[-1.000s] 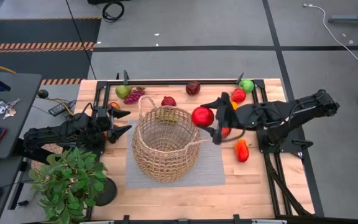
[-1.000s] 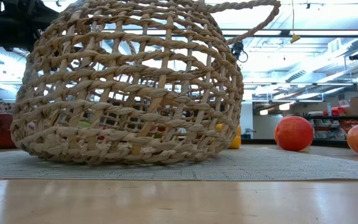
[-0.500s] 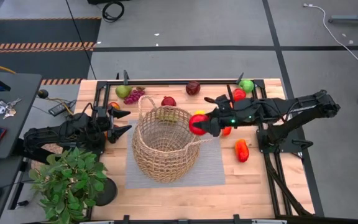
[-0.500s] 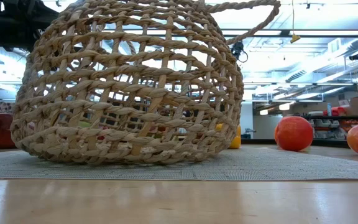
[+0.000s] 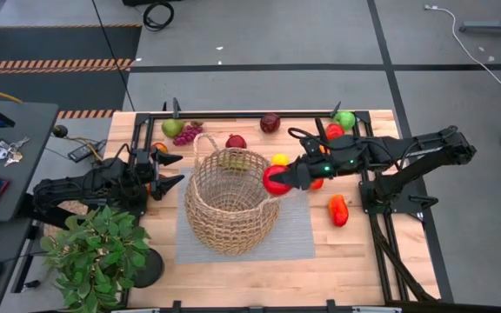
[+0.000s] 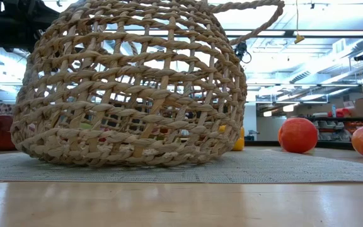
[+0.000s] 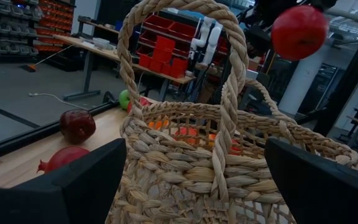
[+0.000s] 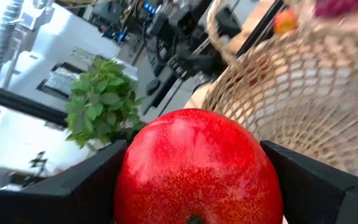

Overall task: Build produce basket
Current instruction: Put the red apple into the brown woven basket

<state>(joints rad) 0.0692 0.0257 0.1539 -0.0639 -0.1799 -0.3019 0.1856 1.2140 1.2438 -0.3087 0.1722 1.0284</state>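
The round tan wicker basket [image 5: 230, 202] stands on a grey mat [image 5: 298, 235] in the middle of the table; a yellow-green piece [image 5: 231, 159] lies behind it. My right gripper [image 5: 282, 178] is shut on a red round fruit [image 5: 275, 180] over the basket's right rim. The fruit also shows high in the left wrist view [image 7: 299, 31]. My left gripper [image 5: 179, 169] is open and empty, level beside the basket's left side, facing a loop handle [image 7: 229, 93]. Loose produce lies along the far edge and at the right. My right gripper pinches the red fruit between its two fingers, one on each of its opposite sides [image 8: 126, 180]. The fingers [image 8: 316, 186] come from the table's right, about level. The fruit is lifted clear, above the basket's right rim.
A green pear [image 5: 172, 128], purple grapes [image 5: 187, 133], a red fruit [image 5: 236, 141], a maroon piece [image 5: 270, 122], a green apple [image 5: 345, 119], a yellow piece [image 5: 279, 160] and an orange-red piece [image 5: 338, 209] lie on the table. A potted plant [image 5: 94, 252] stands near left.
My right gripper has carried the red fruit toward the table's left and a little toward the near edge, up to the basket's right rim, and has turned about its wrist. The fruit stays in its hold, clear of the table.
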